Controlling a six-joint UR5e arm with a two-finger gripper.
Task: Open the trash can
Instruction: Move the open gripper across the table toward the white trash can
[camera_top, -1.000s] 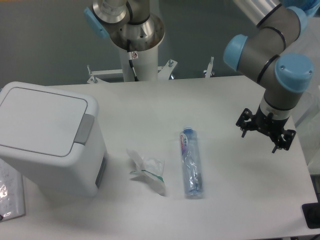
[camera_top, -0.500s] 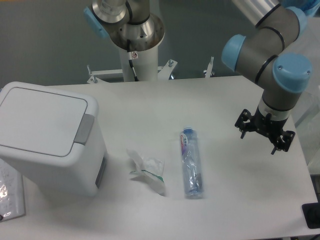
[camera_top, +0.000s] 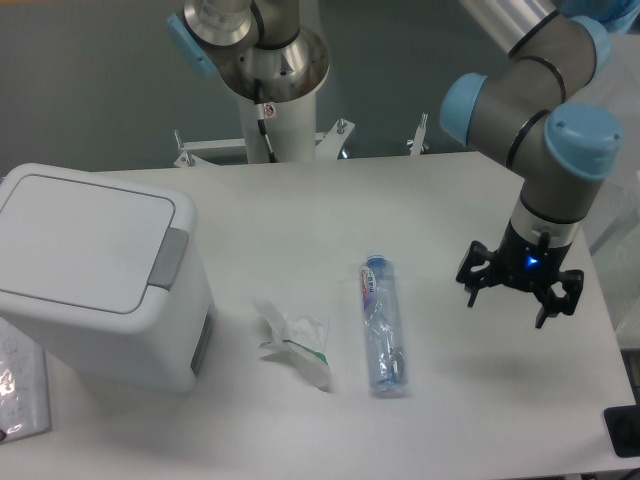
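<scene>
Lid of the trash can (camera_top: 95, 275) is flat and fully closed. The trash can stands at the left end of the worktop (camera_top: 450, 420), and its grey push-button tab (camera_top: 169, 256) sits at the right rim of the lid. Nothing touches the tab or the lid.

The gripper (camera_top: 519, 293) hangs above the right part of the worktop, well apart from the trash can. It points downward. The jaws are spread and hold nothing. A small blue light shows on the gripper body. The arm (camera_top: 540, 110) reaches in from the upper right corner, with grey links and blue joint caps.

Between the trash can and the gripper, two loose items lie on the worktop. A crumpled white wrapper (camera_top: 293, 338) with green markings lies just right of the trash can. A crushed clear plastic bottle (camera_top: 383, 324) lies right of the wrapper, lengthwise toward the camera, with its capped end farther away. The two items do not touch.

A clear plastic bag (camera_top: 20, 385) lies at the left edge, partly behind the trash can. A white mounting column (camera_top: 277, 105) stands behind the worktop.
</scene>
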